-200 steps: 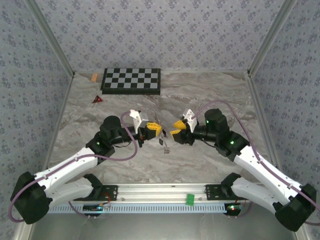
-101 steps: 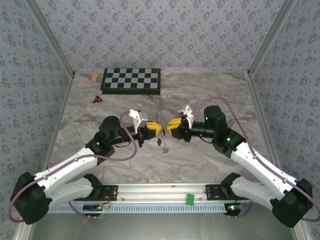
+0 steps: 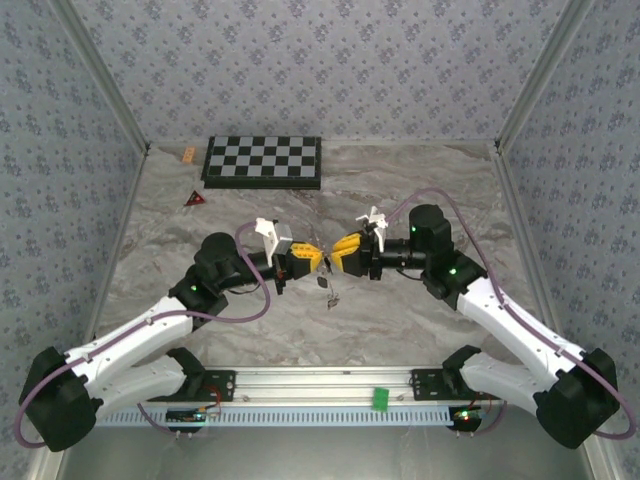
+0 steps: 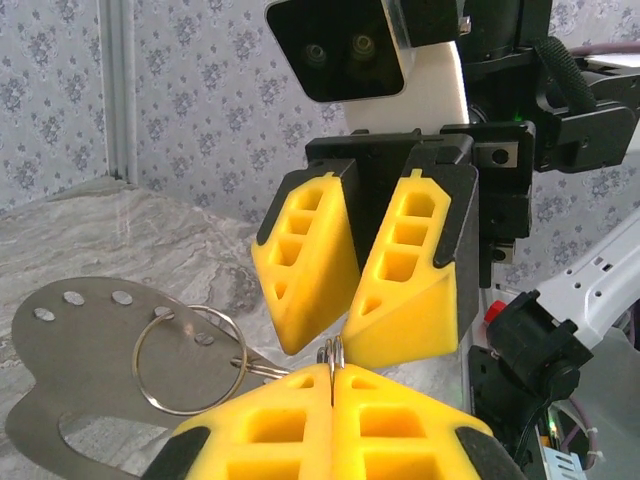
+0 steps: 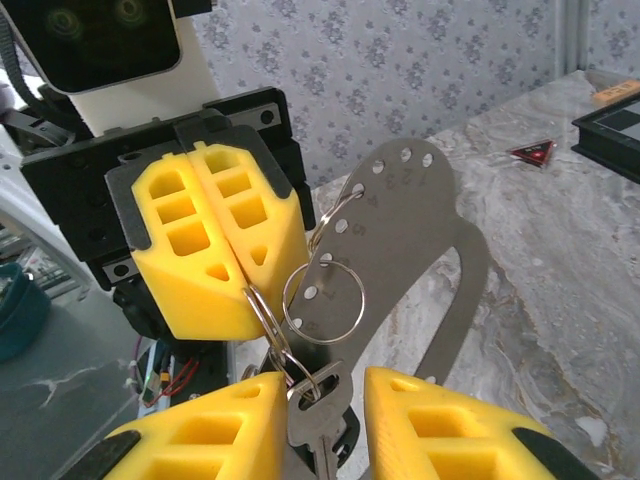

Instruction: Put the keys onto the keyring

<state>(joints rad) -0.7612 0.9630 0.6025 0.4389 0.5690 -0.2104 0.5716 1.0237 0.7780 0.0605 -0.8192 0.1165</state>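
Left pincer (image 4: 331, 380) clamps keyring (image 5: 262, 315); right pincer (image 5: 322, 388) narrowly apart, key (image 5: 315, 408) between; both mid-table

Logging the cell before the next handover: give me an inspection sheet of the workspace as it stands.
Surface: marbled table, nothing spilled.
Job's things: keyring held above the table, a key hanging at its end; metal tag and second ring attached.
Clutter: checkerboard, red triangle, tan piece back left; green clip on front rail.
Grippers: left gripper shut on keyring; right gripper open around the key.
Cables: purple cables loop by both wrists, clear of the fingers.
Surroundings: patterned walls, metal frame.
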